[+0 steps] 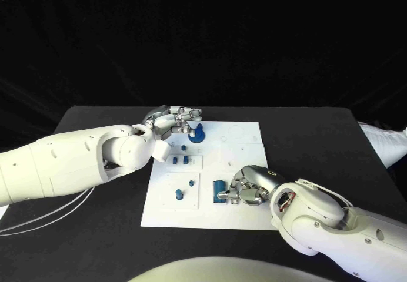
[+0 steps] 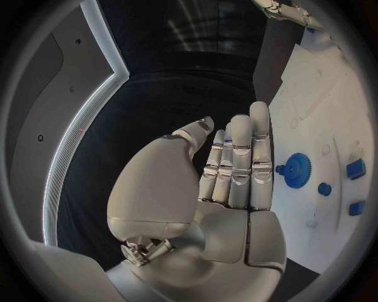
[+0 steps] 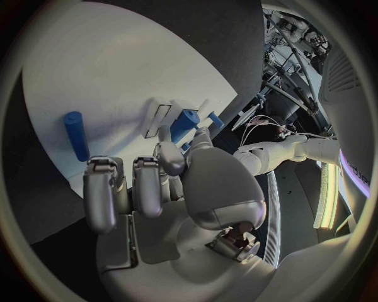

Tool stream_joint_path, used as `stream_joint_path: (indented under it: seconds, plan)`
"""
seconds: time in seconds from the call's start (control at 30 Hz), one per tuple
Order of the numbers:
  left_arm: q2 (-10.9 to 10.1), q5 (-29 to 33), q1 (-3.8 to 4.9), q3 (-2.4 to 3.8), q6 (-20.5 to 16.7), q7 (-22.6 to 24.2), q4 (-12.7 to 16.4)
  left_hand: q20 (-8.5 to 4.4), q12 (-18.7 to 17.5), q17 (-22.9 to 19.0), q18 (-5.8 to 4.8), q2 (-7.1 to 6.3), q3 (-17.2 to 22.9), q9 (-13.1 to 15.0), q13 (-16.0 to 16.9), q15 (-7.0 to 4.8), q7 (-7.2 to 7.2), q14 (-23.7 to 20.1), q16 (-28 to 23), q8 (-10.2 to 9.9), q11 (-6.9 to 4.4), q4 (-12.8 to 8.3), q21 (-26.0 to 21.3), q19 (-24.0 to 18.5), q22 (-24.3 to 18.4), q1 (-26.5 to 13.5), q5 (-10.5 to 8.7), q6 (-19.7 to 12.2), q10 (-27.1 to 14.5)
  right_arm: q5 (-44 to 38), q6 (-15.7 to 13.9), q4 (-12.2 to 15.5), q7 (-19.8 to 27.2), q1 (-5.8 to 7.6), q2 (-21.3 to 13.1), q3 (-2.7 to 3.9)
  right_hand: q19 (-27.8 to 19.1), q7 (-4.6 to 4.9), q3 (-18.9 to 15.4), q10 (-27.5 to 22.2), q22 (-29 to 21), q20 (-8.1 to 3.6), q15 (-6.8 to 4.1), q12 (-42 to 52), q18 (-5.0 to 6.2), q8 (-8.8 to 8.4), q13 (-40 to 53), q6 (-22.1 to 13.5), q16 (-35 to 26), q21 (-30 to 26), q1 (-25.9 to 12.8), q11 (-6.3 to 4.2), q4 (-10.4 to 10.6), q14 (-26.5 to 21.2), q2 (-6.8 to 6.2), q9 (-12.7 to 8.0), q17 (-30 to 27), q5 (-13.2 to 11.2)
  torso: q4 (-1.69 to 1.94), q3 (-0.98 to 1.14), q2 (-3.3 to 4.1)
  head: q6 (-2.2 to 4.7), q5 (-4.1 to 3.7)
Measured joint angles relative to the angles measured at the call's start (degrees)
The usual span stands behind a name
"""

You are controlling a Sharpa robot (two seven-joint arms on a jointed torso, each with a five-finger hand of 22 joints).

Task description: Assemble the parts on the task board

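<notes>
The white task board (image 1: 242, 147) lies in the middle of the black table. A blue gear (image 1: 197, 134) (image 2: 298, 168) stands near its far left corner. My left hand (image 1: 174, 120) (image 2: 224, 182) hovers just beside the gear, fingers straight and holding nothing. A long blue part (image 1: 220, 191) (image 3: 76, 135) lies near the board's front. My right hand (image 1: 247, 189) (image 3: 157, 189) sits right next to it, fingers curled in with nothing seen in them. Small blue parts (image 1: 178, 158) (image 3: 185, 124) stand mid-board on the left, and others (image 1: 180, 194) sit lower down.
Black table surface (image 1: 339, 147) surrounds the board on all sides. More small blue parts (image 2: 355, 168) stand in the board on the near side of the gear. My right hand (image 2: 283, 9) shows at the far end of the board in the left wrist view.
</notes>
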Motion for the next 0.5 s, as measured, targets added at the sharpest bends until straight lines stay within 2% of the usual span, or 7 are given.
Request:
stream_joint_path:
  seconds: [0.1,0.17,0.33,0.5]
  plan:
    - [-0.02,0.0,0.0,0.0,0.01,-0.02,0.0,0.0,0.0,0.0,0.0,0.0,0.0,0.0,0.0,0.0,0.0,0.0,0.0,0.0,0.0,0.0,0.0,0.0,0.0,0.0,0.0,0.0,0.0,-0.45,0.0,0.1,0.04,-0.01,0.06,0.0,0.05,-0.11,2.04,0.05,0.0,-0.05,0.0,0.0,0.0,0.18,0.17,0.11,0.0,0.0,5.31,-0.05,-3.19,0.0,0.75,0.38,0.0,0.0,0.0,0.01,0.01,-0.07,0.02]
    - [-0.02,0.0,0.0,0.0,0.01,-0.03,0.0,0.0,0.0,0.0,0.0,0.0,0.0,0.0,0.0,0.0,0.0,0.0,0.0,0.0,0.0,0.0,0.0,0.0,0.0,0.0,0.0,0.0,0.0,-0.86,0.0,0.09,0.04,-0.01,0.05,0.0,0.21,-0.19,2.89,0.22,0.0,-0.21,-0.05,0.0,0.0,0.4,0.13,0.19,0.0,0.0,7.4,-0.21,-4.64,0.06,0.78,0.49,0.0,0.0,0.0,0.01,0.01,-0.12,0.02]
    - [-0.02,0.0,0.0,0.0,0.02,-0.05,0.0,0.0,0.0,0.0,0.0,0.0,0.0,0.0,0.0,0.0,0.0,0.0,0.0,0.0,0.0,0.0,0.0,0.0,0.0,0.0,0.0,0.0,0.0,-1.5,-0.34,0.26,0.06,-0.01,-0.41,-0.01,0.21,-0.18,3.26,0.22,0.0,-0.21,-0.2,0.0,0.01,0.4,0.24,0.19,0.0,0.0,7.89,-0.21,-5.03,0.21,0.82,0.56,0.04,0.0,0.01,0.01,0.01,-0.16,0.02]
    - [-0.11,0.0,0.0,0.0,0.03,-0.07,0.0,0.0,0.0,0.01,0.0,0.0,0.0,0.0,0.02,0.0,0.0,0.0,0.0,0.0,0.0,0.0,0.0,0.0,0.0,0.0,0.0,0.0,0.0,-1.86,-1.81,1.83,0.13,-0.02,-2.81,0.03,0.21,-0.18,3.26,0.22,-0.01,-0.21,-0.2,0.0,0.0,0.4,0.34,-0.2,0.0,0.0,7.89,-0.21,-5.03,0.21,0.82,0.56,0.04,0.37,-0.08,0.0,-0.05,-0.04,0.03]
